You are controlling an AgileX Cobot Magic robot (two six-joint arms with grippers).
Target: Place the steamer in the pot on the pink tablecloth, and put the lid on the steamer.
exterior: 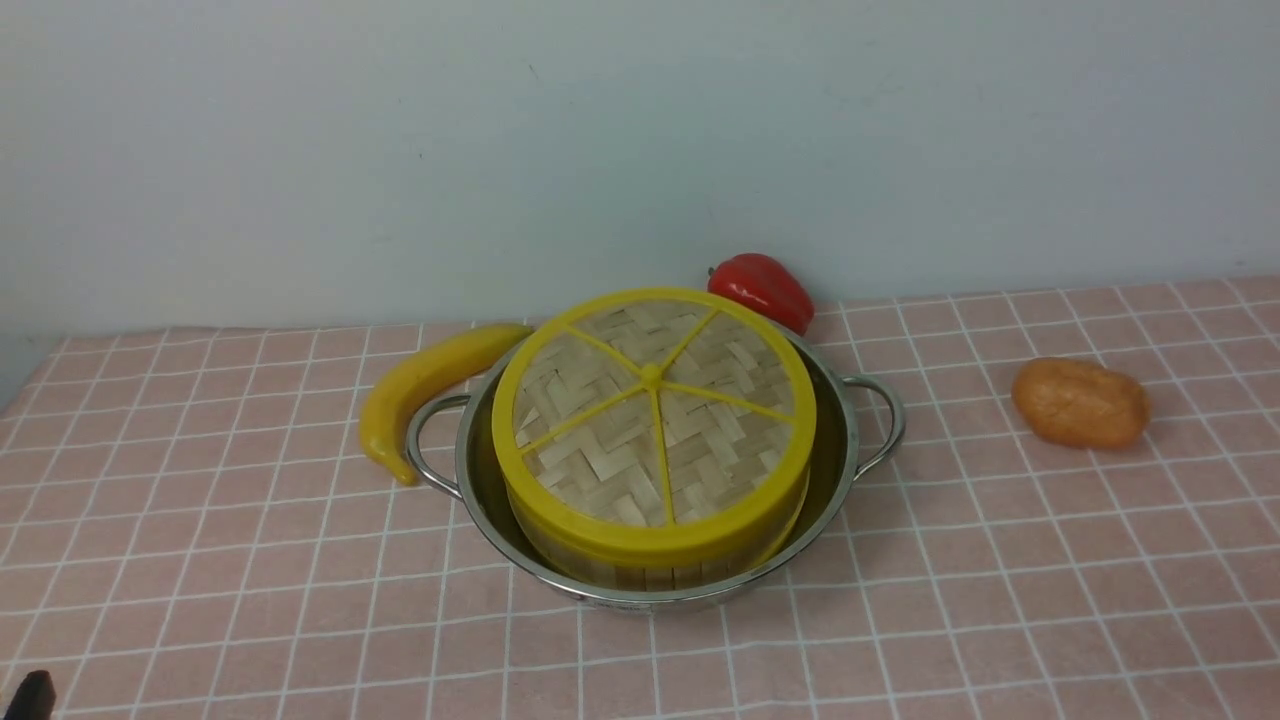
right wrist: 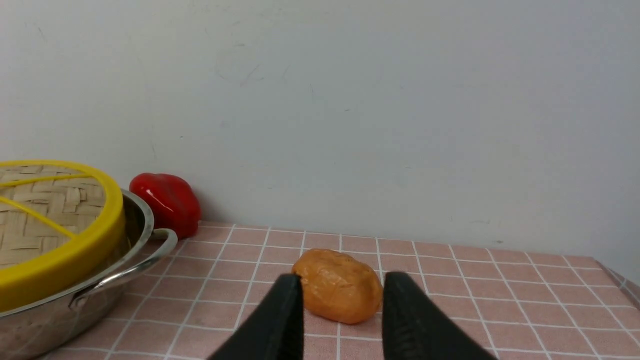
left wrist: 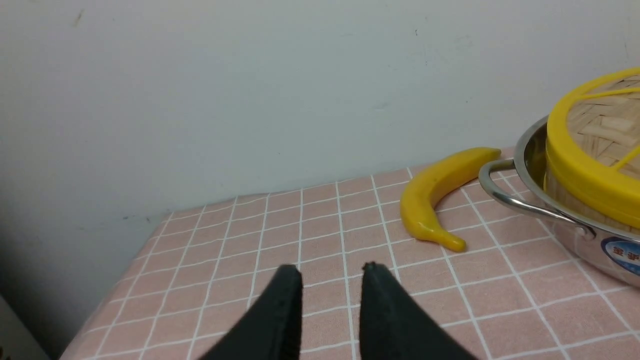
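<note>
The steel pot (exterior: 846,440) stands on the pink tablecloth (exterior: 1000,600) near the middle. The steamer (exterior: 640,572) sits inside it; only its wooden wall shows, its inside is hidden. The woven lid (exterior: 650,410) with yellow spokes lies on top of the steamer. My left gripper (left wrist: 331,270) is open and empty, held up over the cloth well to the left of the pot (left wrist: 590,245) and lid (left wrist: 600,125). My right gripper (right wrist: 344,277) is open and empty, to the right of the pot (right wrist: 40,325) and lid (right wrist: 45,215). Only a dark tip of the left gripper (exterior: 30,695) shows in the front view.
A yellow banana (exterior: 420,385) lies against the pot's left handle. A red pepper (exterior: 765,285) sits behind the pot by the wall. An orange-brown potato (exterior: 1080,402) lies to the right; in the right wrist view the potato (right wrist: 337,285) lies beyond the fingers.
</note>
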